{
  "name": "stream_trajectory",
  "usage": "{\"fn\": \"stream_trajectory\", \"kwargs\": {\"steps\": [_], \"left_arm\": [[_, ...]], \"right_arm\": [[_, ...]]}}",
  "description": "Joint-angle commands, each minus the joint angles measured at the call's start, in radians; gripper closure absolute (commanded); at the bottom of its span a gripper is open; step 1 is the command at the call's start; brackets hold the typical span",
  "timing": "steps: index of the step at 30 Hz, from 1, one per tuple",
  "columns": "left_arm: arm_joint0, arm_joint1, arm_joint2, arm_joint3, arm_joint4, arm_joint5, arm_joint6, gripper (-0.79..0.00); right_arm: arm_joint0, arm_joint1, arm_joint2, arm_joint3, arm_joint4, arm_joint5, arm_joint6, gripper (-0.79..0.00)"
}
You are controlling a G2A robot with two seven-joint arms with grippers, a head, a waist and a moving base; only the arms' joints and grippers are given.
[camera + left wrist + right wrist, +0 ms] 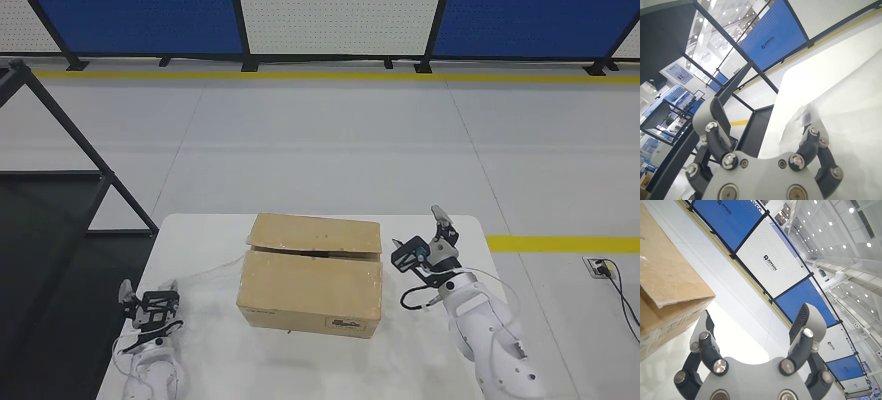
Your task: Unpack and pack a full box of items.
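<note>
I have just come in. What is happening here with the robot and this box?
A two-armed robot works at a white table with a cardboard box in the middle. The box's top flaps are folded down, so unpacking seems not yet begun. The left gripper is near the table's edge, apart from the box. The right gripper is close beside the box. Both have open fingers and hold nothing.

surface: white table (200, 250), rounded corners | on it: cardboard box (311, 285) sitting pretty much mid-table | box: flat on its base, top flaps folded over
</note>
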Motion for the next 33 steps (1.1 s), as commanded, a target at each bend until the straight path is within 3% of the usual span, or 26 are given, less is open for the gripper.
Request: {"fn": "stream_trajectory", "kwargs": {"steps": [1, 15, 26, 30, 33], "left_arm": [[0.030, 0.006, -0.006, -0.045, 0.030, -0.011, -0.033, -0.785], [0.253, 0.054, -0.088, -0.374, 0.220, -0.218, -0.212, -0.785], [0.445, 0.075, -0.149, -0.673, 0.198, -0.453, -0.114, -0.785], [0.462, 0.077, -0.138, -0.725, 0.199, -0.487, -0.079, -0.785], [0.440, 0.072, -0.105, -0.733, 0.220, -0.457, -0.084, -0.785]], "right_arm": [[0.003, 0.000, -0.002, 0.001, -0.001, -0.001, -0.001, -0.785], [0.009, -0.002, -0.009, 0.020, 0.006, 0.007, -0.011, -0.785], [-0.001, -0.002, -0.004, 0.010, 0.009, 0.024, -0.012, -0.785], [-0.006, -0.002, -0.002, 0.004, 0.010, 0.032, -0.010, -0.785], [-0.014, -0.002, 0.001, -0.002, 0.011, 0.033, -0.011, -0.785]]}}
